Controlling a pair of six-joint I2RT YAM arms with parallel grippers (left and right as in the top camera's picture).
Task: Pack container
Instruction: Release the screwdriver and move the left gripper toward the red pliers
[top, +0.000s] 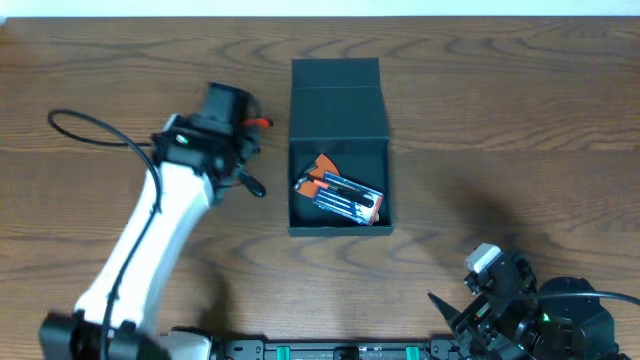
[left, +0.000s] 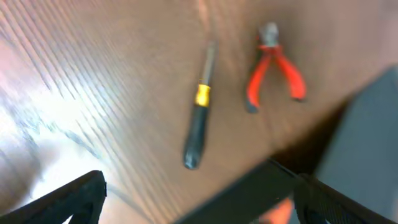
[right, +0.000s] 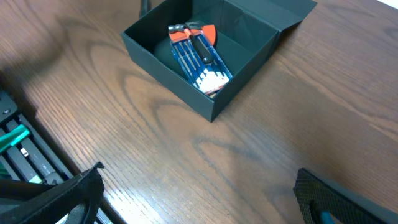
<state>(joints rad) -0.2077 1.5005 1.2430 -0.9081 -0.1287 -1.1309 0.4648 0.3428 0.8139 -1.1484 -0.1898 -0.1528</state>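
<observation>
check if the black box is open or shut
Open. The container has its lid flap folded back behind it, and the overhead view looks straight in at a blue-and-white packet inside.

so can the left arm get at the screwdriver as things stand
Probably yes. The screwdriver lies bare on the table in front of the left jaws, which look open; the pliers lie beside it but apart, and the box is off to one side.
</observation>
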